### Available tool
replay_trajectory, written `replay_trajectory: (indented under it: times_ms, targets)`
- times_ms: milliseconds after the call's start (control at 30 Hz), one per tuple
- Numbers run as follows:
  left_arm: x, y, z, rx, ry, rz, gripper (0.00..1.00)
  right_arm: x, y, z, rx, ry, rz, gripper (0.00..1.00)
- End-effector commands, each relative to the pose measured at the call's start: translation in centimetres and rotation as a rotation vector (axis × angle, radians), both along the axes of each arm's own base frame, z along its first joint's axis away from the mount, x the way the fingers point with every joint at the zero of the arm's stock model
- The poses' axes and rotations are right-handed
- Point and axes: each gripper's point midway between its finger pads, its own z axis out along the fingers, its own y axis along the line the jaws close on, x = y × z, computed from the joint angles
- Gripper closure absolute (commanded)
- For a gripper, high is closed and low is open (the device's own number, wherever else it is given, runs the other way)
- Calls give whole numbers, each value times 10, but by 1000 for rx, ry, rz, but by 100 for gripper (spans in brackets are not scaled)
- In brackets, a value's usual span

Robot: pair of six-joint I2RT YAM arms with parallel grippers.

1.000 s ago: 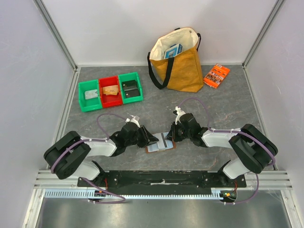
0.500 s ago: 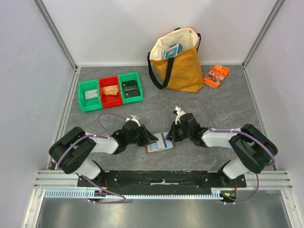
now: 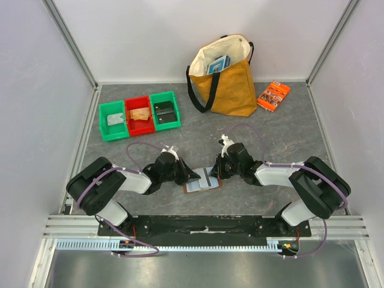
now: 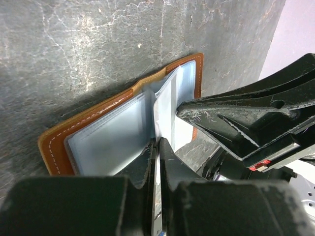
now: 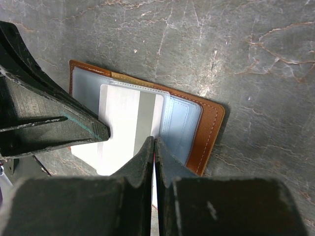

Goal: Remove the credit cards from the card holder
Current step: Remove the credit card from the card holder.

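The left gripper (image 4: 157, 145) has its fingers drawn together to a thin slit, and the edge of a pale sheet is caught in that slit. It is the middle leaf (image 4: 165, 103) of the card holder (image 4: 54, 147), standing up between the two halves. The right gripper (image 5: 154, 142) reaches in from the opposite side, its fingers just as tightly together, with a pale sliver showing in the seam at the leaf's other edge. The two tips almost meet over the holder.

Inside the clear leaf sits a white card (image 5: 123, 123) with a grey stripe down it. Whether either gripper pinches the card itself or only the plastic around it cannot be told.

The card holder lies open on the dark stone-patterned table (image 5: 246, 49), brown stitched cover down and pale blue-grey pockets up, just in front of the arms' bases and between them.

Farther back stand three small bins (image 3: 138, 116) – green, red, green – side by side on the left. A mustard tote bag (image 3: 231, 90) stands upright behind the middle, and an orange packet (image 3: 273, 95) lies flat to its right.
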Motion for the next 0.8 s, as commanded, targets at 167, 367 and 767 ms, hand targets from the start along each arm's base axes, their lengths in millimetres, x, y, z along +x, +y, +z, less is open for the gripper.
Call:
replay_trajectory:
  times_ms: [167, 367, 767]
  targets:
    - [-1, 2, 14, -104, -41, 8, 98, -22, -25, -36, -125, 102, -4, 92]
    - [-4, 6, 13, -102, -35, 7, 98, -22, -28, -40, -138, 115, -11, 100]
    - [-10, 19, 5, -43, -22, 11, 98, -21, -36, -49, -195, 132, -27, 100]
